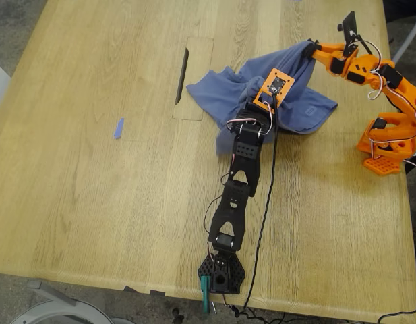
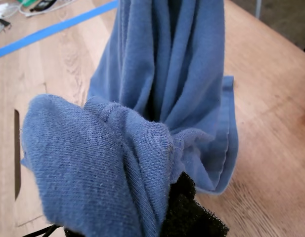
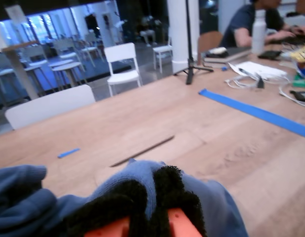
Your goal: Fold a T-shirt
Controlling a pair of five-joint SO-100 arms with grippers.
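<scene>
The slate-blue T-shirt (image 1: 221, 91) is bunched up on the wooden table (image 1: 93, 202), right of centre in the exterior view. One part is lifted between the two arms. My first gripper (image 1: 265, 94), on the black arm, sits under a fold; its black pad (image 2: 192, 212) pinches gathered cloth (image 2: 182, 64). My second gripper (image 1: 310, 48), on the orange arm, holds a raised edge of the T-shirt. Its black pads (image 3: 117, 202) are closed on blue cloth (image 3: 23, 197). The chest print is hidden.
A dark cable slot (image 1: 182, 75) with its panel lies just beyond the shirt toward the exterior view's left. A small blue tape scrap (image 1: 119, 127) lies farther left. The black base (image 1: 221, 270) and orange base (image 1: 390, 145) stand on the table. A long blue tape strip (image 3: 256, 112) crosses it.
</scene>
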